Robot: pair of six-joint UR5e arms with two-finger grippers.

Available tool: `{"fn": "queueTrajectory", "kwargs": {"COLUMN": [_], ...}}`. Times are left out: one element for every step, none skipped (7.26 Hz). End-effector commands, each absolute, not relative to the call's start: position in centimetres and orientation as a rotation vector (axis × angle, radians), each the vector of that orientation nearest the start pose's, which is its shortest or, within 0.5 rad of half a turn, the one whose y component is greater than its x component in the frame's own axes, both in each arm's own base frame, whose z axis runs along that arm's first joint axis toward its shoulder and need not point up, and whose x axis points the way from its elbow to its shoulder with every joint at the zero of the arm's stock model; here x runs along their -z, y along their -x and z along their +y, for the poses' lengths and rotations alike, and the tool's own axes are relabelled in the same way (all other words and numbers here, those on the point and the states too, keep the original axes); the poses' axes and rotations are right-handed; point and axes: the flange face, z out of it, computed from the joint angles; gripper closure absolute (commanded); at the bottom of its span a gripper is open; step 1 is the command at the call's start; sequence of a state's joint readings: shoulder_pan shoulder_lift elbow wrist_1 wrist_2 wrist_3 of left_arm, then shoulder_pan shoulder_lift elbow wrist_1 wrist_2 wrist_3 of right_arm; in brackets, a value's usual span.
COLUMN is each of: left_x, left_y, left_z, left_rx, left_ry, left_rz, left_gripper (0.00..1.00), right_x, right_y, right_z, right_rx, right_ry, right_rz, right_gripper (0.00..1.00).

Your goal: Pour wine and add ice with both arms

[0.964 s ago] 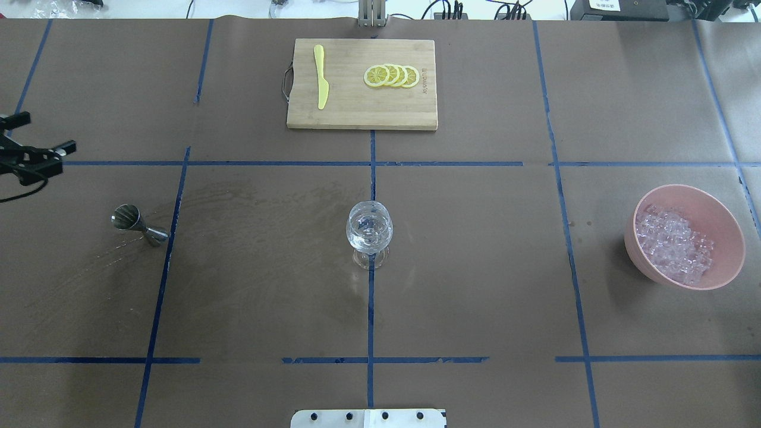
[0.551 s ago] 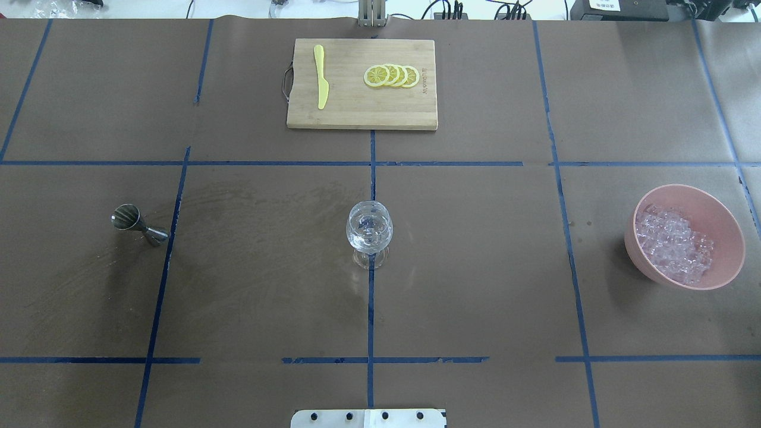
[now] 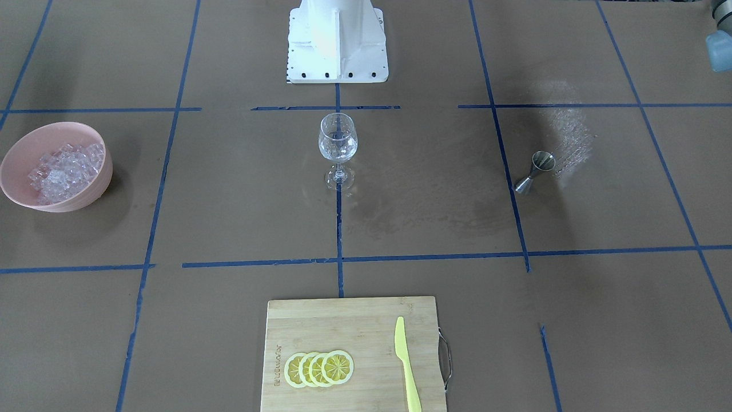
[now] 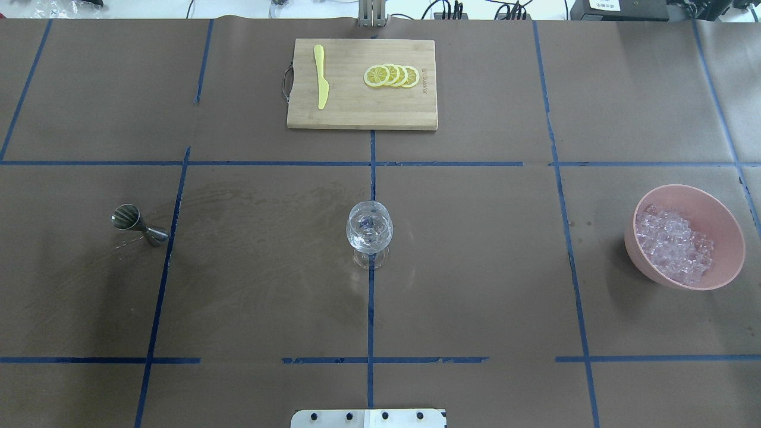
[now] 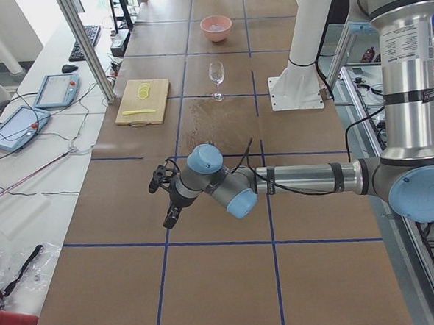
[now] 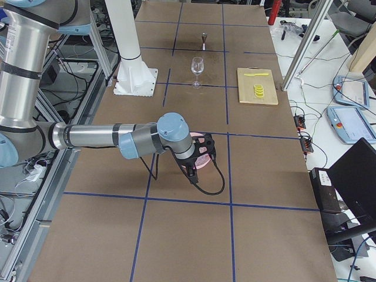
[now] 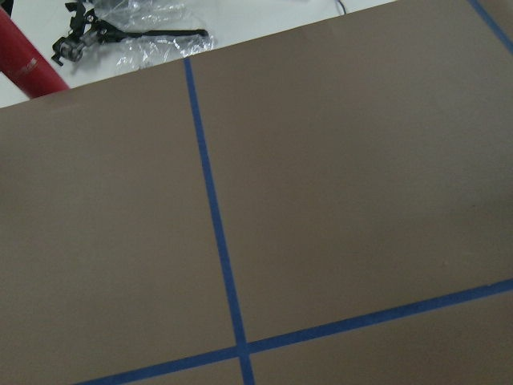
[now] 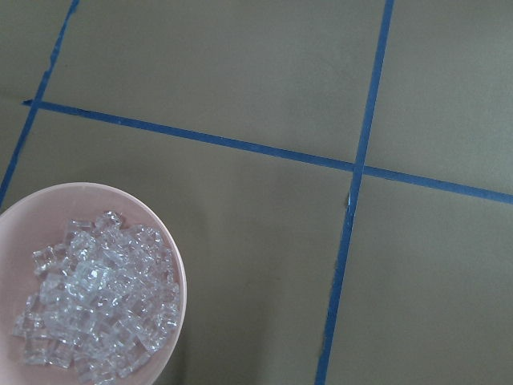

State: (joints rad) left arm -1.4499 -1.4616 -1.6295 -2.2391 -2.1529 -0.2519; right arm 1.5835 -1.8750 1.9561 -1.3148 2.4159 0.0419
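Note:
A clear stemmed wine glass (image 4: 369, 229) (image 3: 337, 140) stands upright at the table's middle. The ice (image 4: 673, 244) (image 8: 96, 313) is heaped in a pink bowl (image 4: 722, 220) (image 3: 14, 157) on the robot's right side. No wine shows in any view. My left gripper (image 5: 161, 206) hangs over bare table well beyond the steel jigger (image 4: 138, 224); it appears only in the exterior left view, its jaws open. My right gripper (image 6: 198, 150) hovers to the right of the pink bowl (image 6: 203, 163), seen only from the side, state unclear. Neither wrist view shows fingers.
A bamboo cutting board (image 4: 357, 113) at the far side carries lemon slices (image 4: 392, 75) and a yellow knife (image 4: 321, 77). The white robot base (image 3: 336, 40) stands at the near side. A red cylinder (image 7: 24, 60) and a plastic bag (image 7: 152, 20) lie past the table's far edge, towards the left.
One second ago the left gripper showed at the overhead view's left edge. It has since moved out of that view to the left. Glass, jigger and bowl have not moved.

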Motion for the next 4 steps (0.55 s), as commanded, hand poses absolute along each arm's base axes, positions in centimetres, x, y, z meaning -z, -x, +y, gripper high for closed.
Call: {"fn": "queueTrajectory", "kwargs": {"left_x": [-63.5, -64.1, -63.7, -63.1], "left_y": [4.9, 4.8, 5.2, 5.2], "left_z": [-47.1, -46.9, -46.8, -46.5], "left_rx": [-0.066, -0.094, -0.148, -0.151], "left_ry": [-0.299, -0.251, -0.254, -0.261], "left_rz": [0.703, 0.699, 0.691, 0.69], "left_gripper": [0.0, 0.0, 0.0, 0.0], "right_x": [-53.2, -52.1, -51.4, -50.5], "right_y": [-4.7, -1.8, 0.3, 3.5], "right_z": [-37.9, -37.9, -37.6, -37.7], "right_rx": [-0.01, 0.028, 0.007, -0.031], "right_ry": [-0.329, -0.365, -0.36, -0.357], "right_rz": [-0.885, -0.92, -0.959, -0.98], "right_gripper": [0.0, 0.0, 0.0, 0.0]}}
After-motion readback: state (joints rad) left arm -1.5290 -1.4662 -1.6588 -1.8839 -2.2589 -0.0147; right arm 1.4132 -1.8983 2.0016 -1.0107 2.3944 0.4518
